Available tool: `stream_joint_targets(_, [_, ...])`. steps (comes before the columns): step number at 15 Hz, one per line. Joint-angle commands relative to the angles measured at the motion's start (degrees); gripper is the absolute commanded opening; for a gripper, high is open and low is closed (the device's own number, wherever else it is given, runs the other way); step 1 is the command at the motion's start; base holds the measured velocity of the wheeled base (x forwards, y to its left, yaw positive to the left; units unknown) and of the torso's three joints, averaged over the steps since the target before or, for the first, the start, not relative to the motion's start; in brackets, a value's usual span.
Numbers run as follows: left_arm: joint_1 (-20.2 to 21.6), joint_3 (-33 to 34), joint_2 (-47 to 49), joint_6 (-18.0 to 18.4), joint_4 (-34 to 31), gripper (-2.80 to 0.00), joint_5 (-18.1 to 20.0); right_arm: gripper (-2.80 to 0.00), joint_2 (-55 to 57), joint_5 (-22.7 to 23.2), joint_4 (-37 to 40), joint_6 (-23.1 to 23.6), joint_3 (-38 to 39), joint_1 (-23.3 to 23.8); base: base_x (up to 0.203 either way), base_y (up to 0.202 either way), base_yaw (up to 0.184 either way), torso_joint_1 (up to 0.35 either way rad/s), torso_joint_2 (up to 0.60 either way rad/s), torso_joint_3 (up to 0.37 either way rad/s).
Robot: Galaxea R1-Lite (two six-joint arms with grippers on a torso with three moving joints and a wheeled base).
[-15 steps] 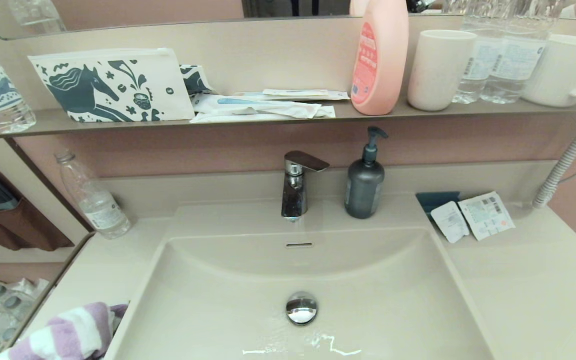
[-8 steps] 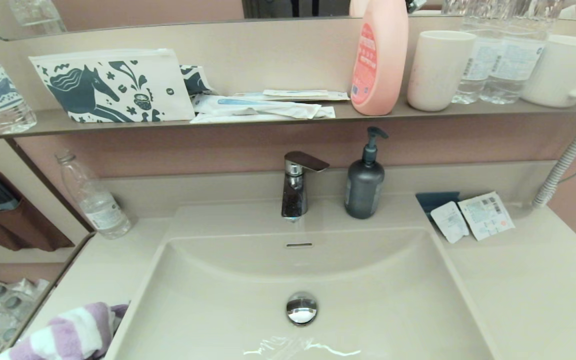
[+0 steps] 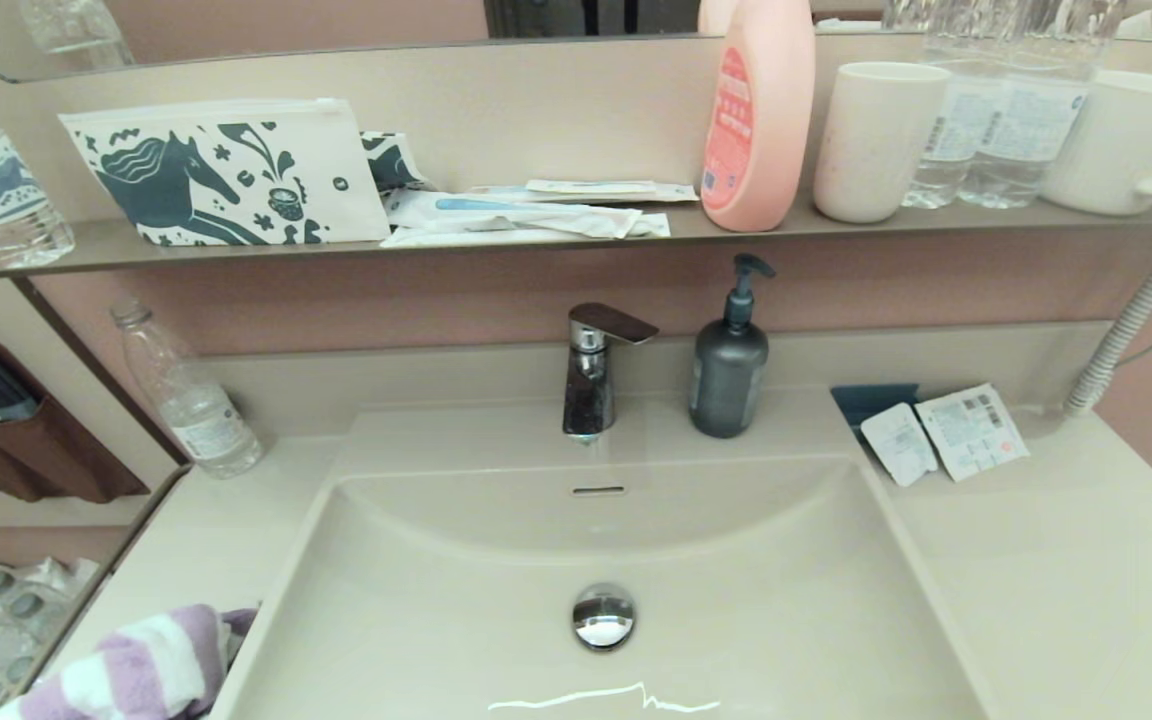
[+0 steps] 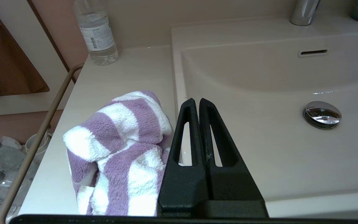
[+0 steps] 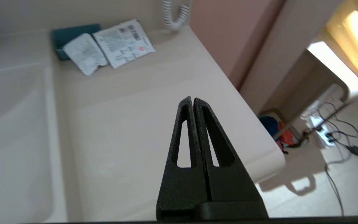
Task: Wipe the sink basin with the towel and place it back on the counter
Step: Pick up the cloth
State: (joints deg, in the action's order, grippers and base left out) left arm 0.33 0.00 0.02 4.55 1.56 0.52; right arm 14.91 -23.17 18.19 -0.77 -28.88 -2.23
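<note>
The purple-and-white striped towel point(image 3: 126, 670) point(image 4: 117, 155) lies bunched on the beige counter point(image 3: 206, 530) at the near left, beside the sink basin's rim. The basin point(image 3: 496, 590) point(image 4: 259, 130) holds a chrome drain plug point(image 3: 603, 616) point(image 4: 322, 114) and an overflow slot point(image 3: 598, 490). My left gripper point(image 4: 198, 101) is shut and empty, hovering over the basin's left rim right beside the towel. My right gripper point(image 5: 193, 99) is shut and empty above the counter point(image 5: 135, 118) on the right side. Neither gripper shows in the head view.
A faucet point(image 3: 591, 370) and a dark soap pump bottle point(image 3: 729, 360) stand behind the basin. A water bottle point(image 3: 184, 395) is at the back left, sachets point(image 3: 941, 435) at the back right. The shelf point(image 3: 536, 235) above carries a horse-print pouch point(image 3: 226, 170), a pink bottle, cups and bottles.
Only the bright reflection at the basin's near edge has shifted; the towel and everything on the counter stay where they were.
</note>
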Motion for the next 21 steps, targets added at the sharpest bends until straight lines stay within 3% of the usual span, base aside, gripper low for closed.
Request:
stream_joint_targets(1, [0.0, 0.0, 0.0, 0.1, 0.0, -2.8, 0.0, -2.8, 0.5, -4.7, -0.2, -0.2, 1.8, 0.3, 0.0, 0.0, 0.0, 0.0, 0.0, 0.0])
stream_joint_targets(4, [0.0, 0.0, 0.0, 0.0, 0.0, -2.8, 0.0, -2.8, 0.3, -8.8, 0.0, -0.9, 2.8, 2.7, 0.0, 0.0, 0.0, 0.0, 0.0, 0.0])
stream_joint_targets(7, [0.0, 0.0, 0.1, 0.0, 0.0, -2.8, 0.0, -2.8, -2.0, -8.4, -0.1, -1.0, 4.2, 4.5, 0.0, 0.0, 0.0, 0.0, 0.0, 0.0])
stream_joint_targets(13, [0.0, 0.0, 0.0, 0.0, 0.0, -2.8, 0.0, -2.8, -14.8, 15.5, -0.1, -1.1, 12.0, 3.1, 0.0, 0.0, 0.0, 0.0, 0.0, 0.0])
stream_joint_targets(16, [0.0, 0.0, 0.1, 0.0, 0.0, -2.8, 0.0, -2.8, -14.9, 20.4, -0.4, -2.3, 15.3, 3.1, 0.0, 0.0, 0.0, 0.0, 0.0, 0.0])
stream_joint_targets(21, [0.0, 0.0, 0.1, 0.0, 0.0, -2.8, 0.0, -2.8, -14.9, 21.2, -11.0, -1.0, 23.9, 3.1, 0.0, 0.0, 0.0, 0.0, 0.0, 0.0])
